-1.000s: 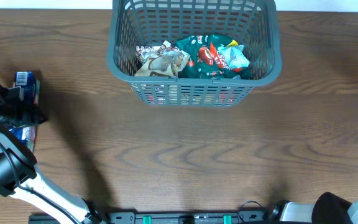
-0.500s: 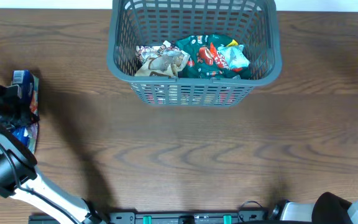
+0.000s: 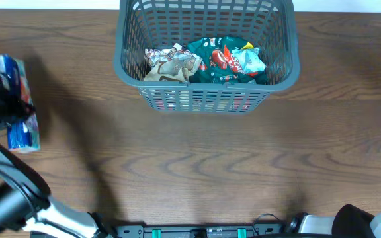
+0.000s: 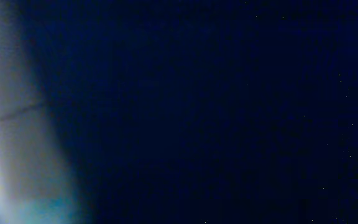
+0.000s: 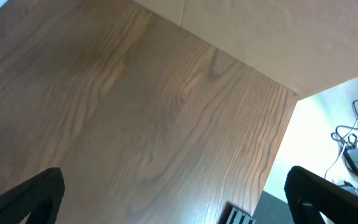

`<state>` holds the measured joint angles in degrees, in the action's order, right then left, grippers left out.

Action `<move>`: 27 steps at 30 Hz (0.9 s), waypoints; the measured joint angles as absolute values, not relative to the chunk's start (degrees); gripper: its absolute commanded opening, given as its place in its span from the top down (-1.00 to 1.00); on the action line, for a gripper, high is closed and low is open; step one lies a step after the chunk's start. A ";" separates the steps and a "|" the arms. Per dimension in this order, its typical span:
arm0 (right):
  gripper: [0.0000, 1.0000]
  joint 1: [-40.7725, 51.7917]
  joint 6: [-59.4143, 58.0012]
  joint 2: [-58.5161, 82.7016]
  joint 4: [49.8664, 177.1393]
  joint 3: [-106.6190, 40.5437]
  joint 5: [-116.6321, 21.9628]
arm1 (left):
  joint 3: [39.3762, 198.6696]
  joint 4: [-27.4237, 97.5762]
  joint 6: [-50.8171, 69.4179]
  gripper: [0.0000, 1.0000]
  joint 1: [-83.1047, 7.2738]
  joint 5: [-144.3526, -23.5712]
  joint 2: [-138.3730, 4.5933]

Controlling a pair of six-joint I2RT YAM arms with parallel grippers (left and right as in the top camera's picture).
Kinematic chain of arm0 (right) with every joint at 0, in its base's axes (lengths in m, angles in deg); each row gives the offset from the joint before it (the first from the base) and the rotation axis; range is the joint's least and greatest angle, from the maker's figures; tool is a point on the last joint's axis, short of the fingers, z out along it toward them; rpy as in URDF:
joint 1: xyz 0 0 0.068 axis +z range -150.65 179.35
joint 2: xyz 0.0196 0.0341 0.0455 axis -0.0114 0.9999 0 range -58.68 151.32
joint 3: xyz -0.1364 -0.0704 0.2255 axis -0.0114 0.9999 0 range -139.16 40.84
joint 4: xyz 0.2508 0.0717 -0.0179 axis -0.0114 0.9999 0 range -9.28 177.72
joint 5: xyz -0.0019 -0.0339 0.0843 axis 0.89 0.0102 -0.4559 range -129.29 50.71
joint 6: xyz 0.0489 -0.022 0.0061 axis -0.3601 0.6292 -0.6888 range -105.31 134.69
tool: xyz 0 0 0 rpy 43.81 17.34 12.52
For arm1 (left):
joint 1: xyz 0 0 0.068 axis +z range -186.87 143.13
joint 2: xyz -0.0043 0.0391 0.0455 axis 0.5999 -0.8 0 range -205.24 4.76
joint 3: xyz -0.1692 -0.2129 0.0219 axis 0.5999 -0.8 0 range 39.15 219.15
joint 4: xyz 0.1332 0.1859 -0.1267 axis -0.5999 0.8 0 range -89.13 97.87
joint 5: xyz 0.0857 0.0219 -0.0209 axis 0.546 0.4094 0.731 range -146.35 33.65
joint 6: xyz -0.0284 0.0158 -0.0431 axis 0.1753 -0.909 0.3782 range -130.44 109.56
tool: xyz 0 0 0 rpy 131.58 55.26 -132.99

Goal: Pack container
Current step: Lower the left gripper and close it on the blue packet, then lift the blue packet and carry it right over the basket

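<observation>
The container (image 3: 120, 61), a large grey slotted basket, stands at the table's far middle. It holds a beige packet (image 3: 172, 65) and green packets (image 3: 225, 61). My left gripper (image 3: 2, 100) is at the far left edge, shut on a blue packet (image 3: 24, 133) and holding it above the table. In the left wrist view the blue packet (image 4: 197, 112) fills nearly the whole frame and hides the fingers. My right gripper (image 5: 173, 193) is open and empty over bare wood near the table's right edge.
The table's right edge and a corner (image 5: 291, 93) show in the right wrist view, with cables (image 5: 353, 149) on the floor beyond. The right arm's base (image 3: 359, 221) is at the front right.
My left gripper has lifted the blue packet off the table and shifted it slightly toward the far left. The basket and the right arm have not moved.
</observation>
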<state>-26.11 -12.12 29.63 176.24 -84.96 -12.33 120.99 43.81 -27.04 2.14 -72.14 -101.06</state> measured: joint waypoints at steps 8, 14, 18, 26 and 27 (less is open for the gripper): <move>-0.98 -26.11 -12.12 29.63 176.24 -84.96 -12.33 | 123.13 44.44 -25.83 0.89 -6.21 -74.65 -87.21; -0.98 -26.11 -12.12 29.63 176.24 -84.96 -12.33 | 132.77 48.73 -25.62 0.88 -15.54 -76.44 -82.62; -0.98 -26.11 -12.12 29.63 176.27 -84.96 -12.33 | 142.37 50.85 -25.64 0.89 -21.51 -77.10 -82.46; -0.98 -26.11 -12.12 29.63 176.24 -84.96 -12.33 | 156.18 50.32 -25.92 0.88 -30.82 -78.06 -82.38; -0.98 -26.11 -12.12 29.63 176.24 -84.96 -12.33 | 156.79 49.99 -26.29 0.89 -31.81 -78.76 -82.33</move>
